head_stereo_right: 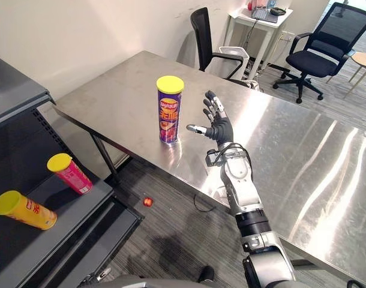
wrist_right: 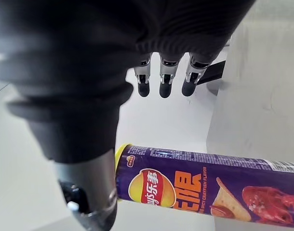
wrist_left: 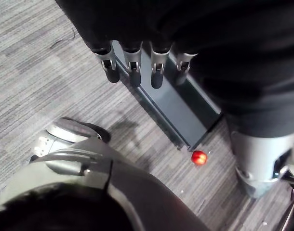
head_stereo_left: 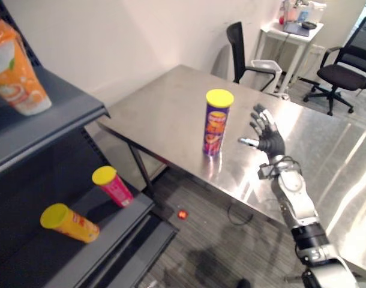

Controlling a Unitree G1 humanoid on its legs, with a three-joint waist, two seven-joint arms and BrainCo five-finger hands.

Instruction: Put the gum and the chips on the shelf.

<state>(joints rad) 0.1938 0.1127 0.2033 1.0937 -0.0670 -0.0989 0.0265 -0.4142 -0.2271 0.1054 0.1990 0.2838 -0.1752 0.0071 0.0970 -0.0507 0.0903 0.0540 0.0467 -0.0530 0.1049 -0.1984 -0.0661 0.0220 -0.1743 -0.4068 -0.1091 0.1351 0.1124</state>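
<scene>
A tall purple chips can (head_stereo_left: 218, 123) with a yellow lid stands upright near the front edge of the steel table (head_stereo_left: 165, 102). My right hand (head_stereo_left: 268, 137) hovers just to its right, open, fingers spread and thumb pointing at the can without touching it. In the right wrist view the can (wrist_right: 209, 185) lies past the straight fingers (wrist_right: 165, 82). My left hand (wrist_left: 132, 65) hangs over the carpet with straight fingers, holding nothing. A small red round object (head_stereo_left: 182, 214) lies on the floor under the table's edge.
A dark shelf unit (head_stereo_left: 27, 255) stands at the left. Its lower board carries a pink can (head_stereo_left: 114, 186) and a yellow can (head_stereo_left: 69, 222); an orange packet (head_stereo_left: 15, 69) sits on the upper board. Black office chairs (head_stereo_left: 342, 66) and a white desk (head_stereo_left: 291, 30) stand behind the table.
</scene>
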